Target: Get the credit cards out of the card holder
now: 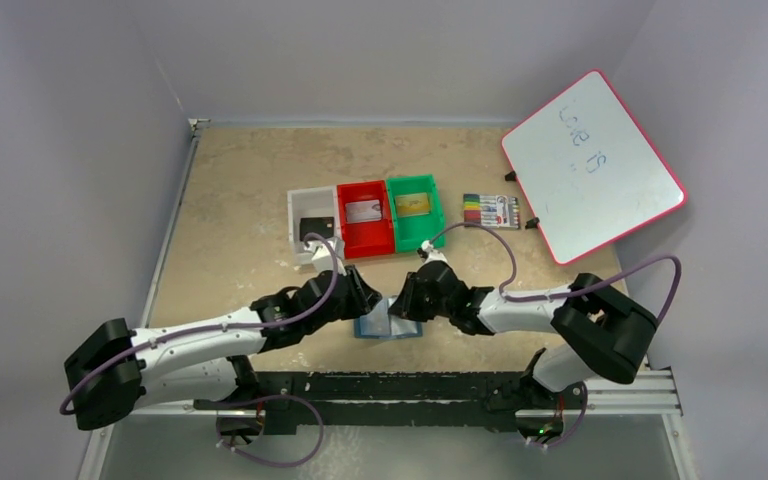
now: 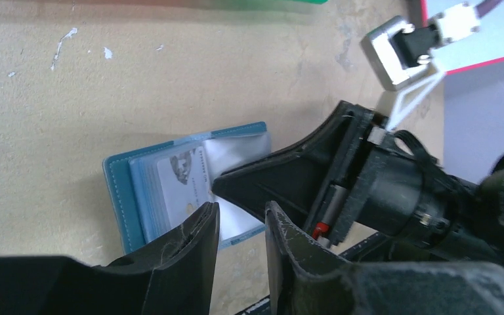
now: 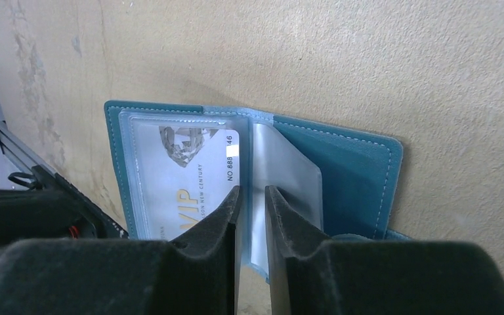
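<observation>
The teal-blue card holder lies open on the table between my two grippers. In the right wrist view its cover is spread flat. A pale silver card with gold "VIP" lettering sits in the left clear pocket, and a clear pocket leaf lies beside it. My right gripper has its jaws narrowly apart, tips down on the pockets at the fold, holding nothing. My left gripper is open and empty well above the holder's far left part, close to the right gripper's tip. The card also shows in the left wrist view.
Three bins stand behind: a white bin holding a black card, a red bin holding a grey card, and a green bin holding a gold card. A marker pack and a whiteboard are at the right.
</observation>
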